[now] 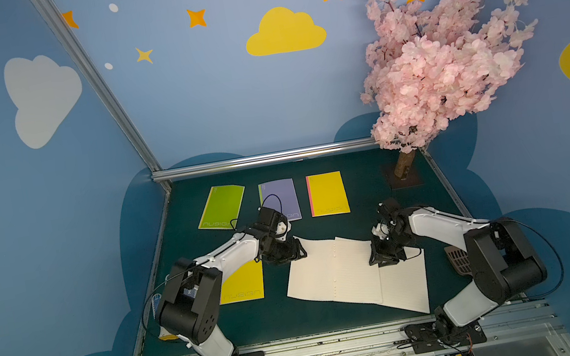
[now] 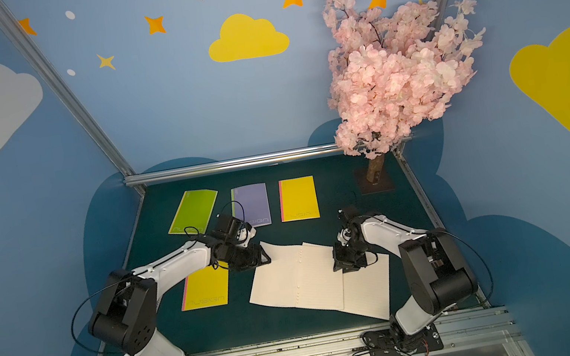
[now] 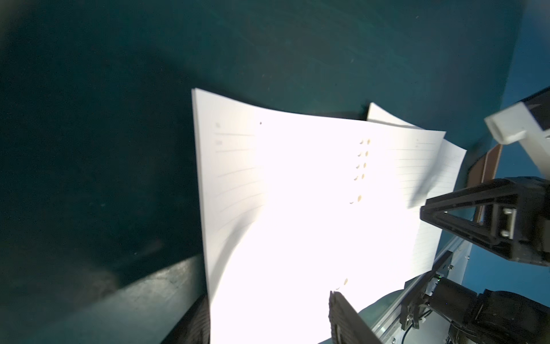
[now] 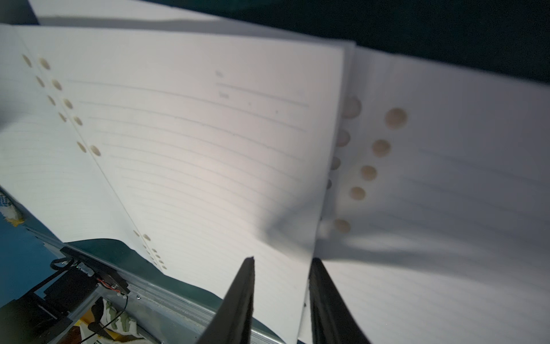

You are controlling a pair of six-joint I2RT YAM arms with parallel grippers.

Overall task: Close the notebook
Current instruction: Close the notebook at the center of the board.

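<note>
Right wrist view puts the notebook [image 4: 193, 155] close up: it lies open with its lined white pages up and punched holes along the fold. Its right page overlaps a second white spread [image 4: 446, 193] lying partly beneath it. The right gripper [image 4: 282, 259] straddles that page's free edge, one finger above the page and one beyond it. The jaws are only narrowly parted and nothing is visibly pinched between them.

The left gripper [image 3: 268, 295] hangs with its jaws wide apart and holds nothing. It is over the left page's outer corner, the one nearer the pink blossom tree [image 1: 434, 75]. Glare hides whether it touches the paper.

In both top views the notebook rests flat on the dark green table [image 1: 261, 324]. It is well apart from the tree, to the tree's left and on the side toward the arms.

Three closed books lie in a row left of the tree's trunk. The yellow notebook [image 1: 328, 194] is closest to the tree, then comes the purple notebook [image 1: 281, 199], and the green notebook [image 1: 222, 208] is farthest.

A second yellow notebook [image 1: 244, 283] lies farther from the tree than the open one, partly under the left arm [image 1: 222, 256]. A brown slotted piece [image 1: 456, 260] sits on the tree's near side, half hidden by the right arm [image 1: 439, 219].
</note>
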